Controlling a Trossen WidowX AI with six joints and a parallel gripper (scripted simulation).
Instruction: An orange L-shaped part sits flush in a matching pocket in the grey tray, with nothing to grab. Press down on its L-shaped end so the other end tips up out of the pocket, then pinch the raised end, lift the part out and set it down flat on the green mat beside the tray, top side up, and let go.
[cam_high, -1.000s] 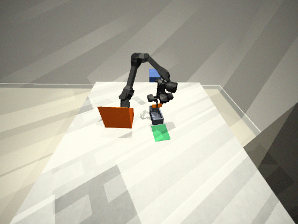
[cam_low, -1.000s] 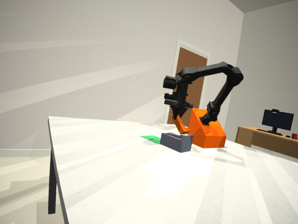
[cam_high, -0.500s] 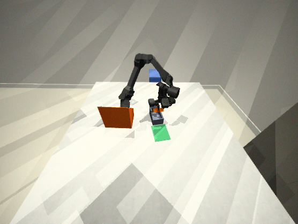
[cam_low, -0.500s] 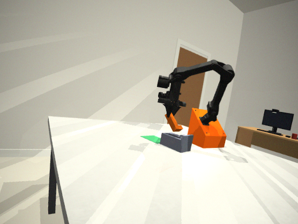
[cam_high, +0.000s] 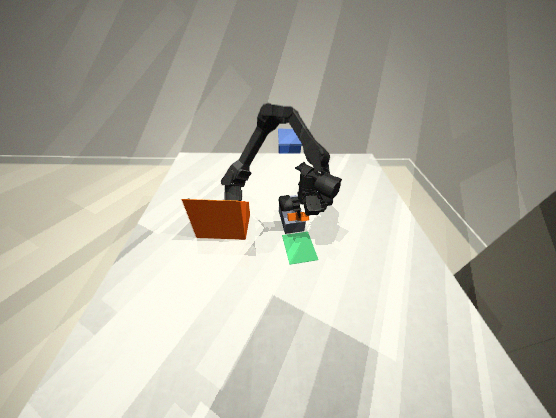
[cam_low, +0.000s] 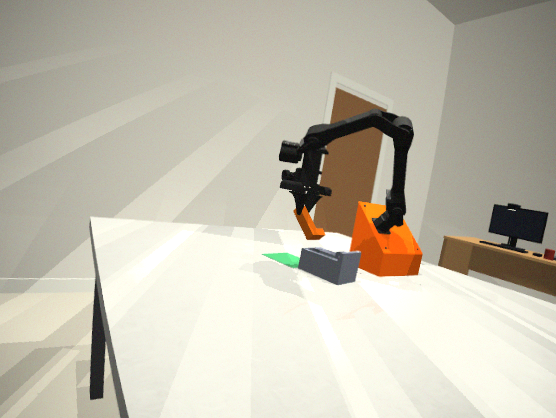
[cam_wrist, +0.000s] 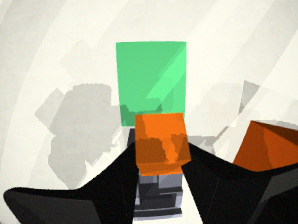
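My gripper (cam_high: 299, 213) (cam_low: 301, 210) (cam_wrist: 157, 146) is shut on the upper end of the orange L-shaped part (cam_high: 291, 217) (cam_low: 307, 225) (cam_wrist: 159, 131). In the exterior view the part hangs steeply tilted, with its L-shaped end lowest, in the air above the grey tray (cam_high: 295, 228) (cam_low: 324, 266) (cam_wrist: 171, 181) and apart from it. The green mat (cam_high: 301, 250) (cam_low: 282, 258) (cam_wrist: 150, 75) lies flat beside the tray. In the wrist view the part hides some of the tray, and its L-shaped end is hard to make out.
The orange base block (cam_high: 217, 220) (cam_low: 400, 262) (cam_wrist: 270, 150) stands on the white table (cam_high: 200, 310) (cam_low: 210, 320), to one side of the tray. A blue box (cam_high: 289, 140) is at the back behind the arm. A desk with a monitor (cam_low: 517, 225) stands in the background.
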